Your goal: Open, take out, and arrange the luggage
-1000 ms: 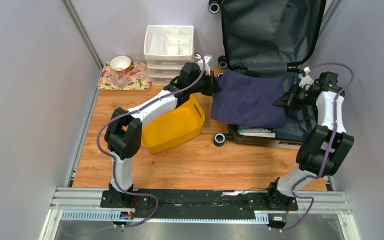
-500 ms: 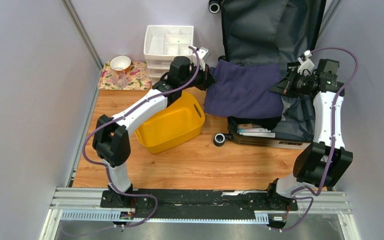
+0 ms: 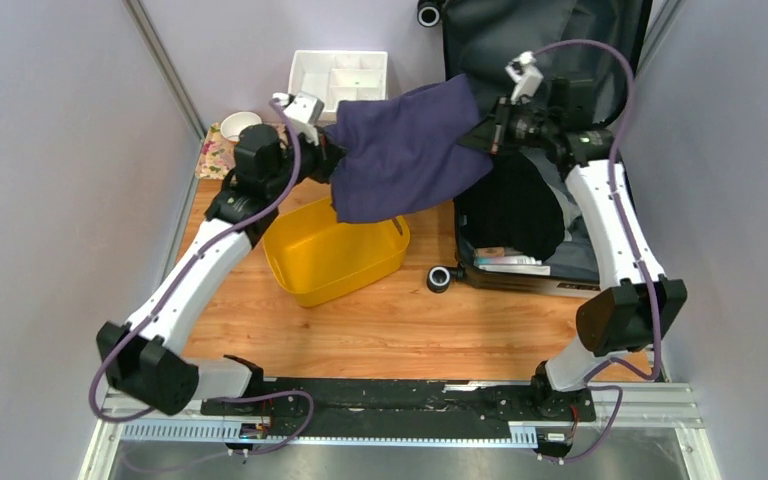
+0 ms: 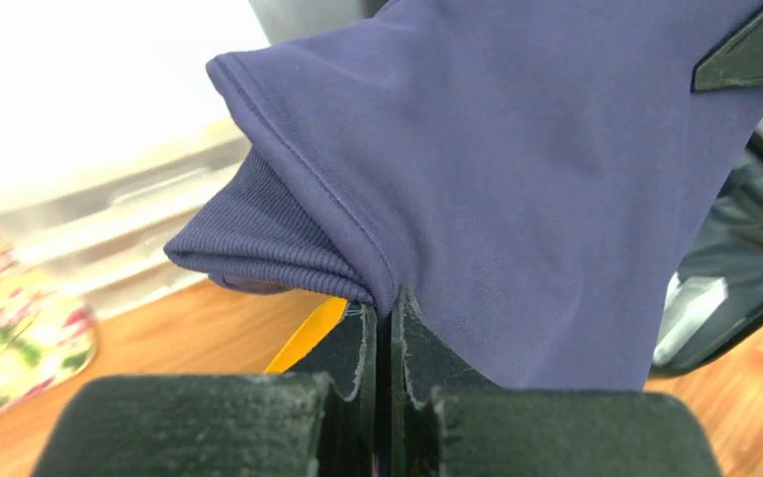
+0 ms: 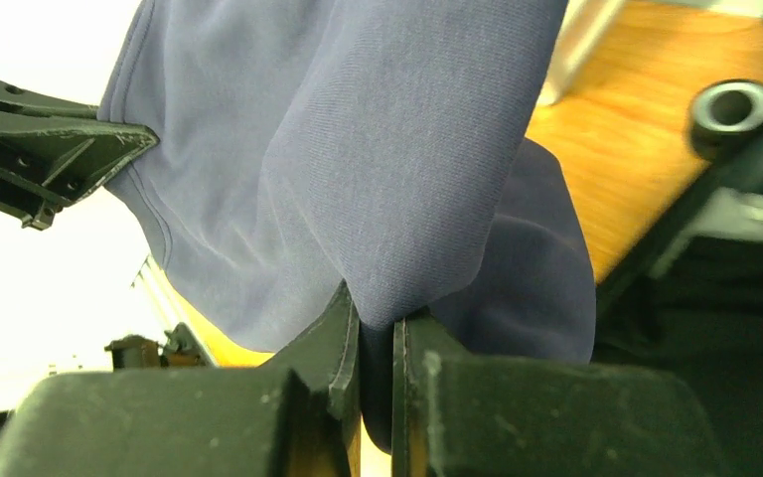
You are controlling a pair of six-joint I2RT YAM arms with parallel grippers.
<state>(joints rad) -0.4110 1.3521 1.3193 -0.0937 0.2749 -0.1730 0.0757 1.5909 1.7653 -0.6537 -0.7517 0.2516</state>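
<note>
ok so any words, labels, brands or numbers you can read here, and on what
No text can be read in any view.
Flat packs in the luggage: maybe print, too small to read.
Cloth, bin, organizer: no print shows.
Mat: floral pattern only, no words.

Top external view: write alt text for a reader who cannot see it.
The left gripper and right gripper hold a navy garment spread between them in the air, partly over a yellow bin, beside the open luggage. A white drawer organizer stands behind.
</note>
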